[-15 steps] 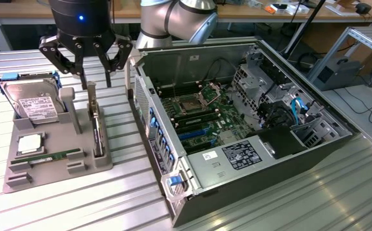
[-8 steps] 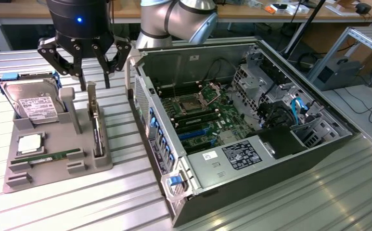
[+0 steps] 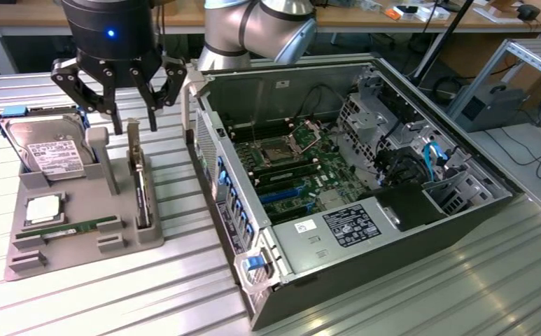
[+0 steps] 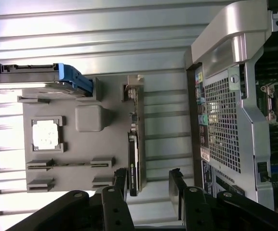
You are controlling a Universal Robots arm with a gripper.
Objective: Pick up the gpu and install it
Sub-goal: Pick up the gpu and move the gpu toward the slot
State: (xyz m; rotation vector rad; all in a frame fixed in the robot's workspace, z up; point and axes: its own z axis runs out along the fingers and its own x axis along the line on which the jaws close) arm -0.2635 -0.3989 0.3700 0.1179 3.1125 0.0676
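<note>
Tool (image 3: 135, 126), part open upper left of ext. view over upright gpu (image 3: 141, 183), may tip it in holder (image 3: 83, 252) if off-centre.

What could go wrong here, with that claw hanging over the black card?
1. The gpu stands on its thin edge in the grey holder. In the wrist view it sits nearer one finger than the other of the open claw, so a close might tip it or grip it askew.
2. The holder's upright post and the hard drive are close beside the card; a descending finger could clip them.
</note>
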